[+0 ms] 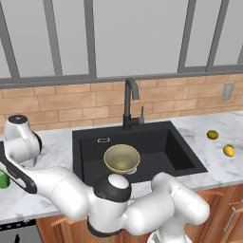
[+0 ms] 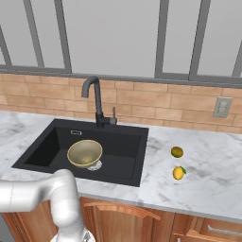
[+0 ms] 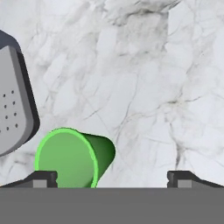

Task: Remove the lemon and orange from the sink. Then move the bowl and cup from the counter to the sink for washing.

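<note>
The marble counter point(image 2: 208, 165) carries the black sink point(image 2: 125, 146), where the bowl point(image 2: 84, 153) sits by the drain. The cup point(image 3: 72, 158) stands on the counter left of the sink, under the spread gripper point(image 3: 112, 178). The orange point(image 2: 177, 151) and lemon point(image 2: 178, 173) lie right of the sink.

Kitchen: sink point(image 1: 90, 142), marble counter point(image 1: 218, 163).

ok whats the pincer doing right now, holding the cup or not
Pincer: open, holding nothing; the green cup stands on the counter just ahead of its fingertips, toward the left one.
</note>
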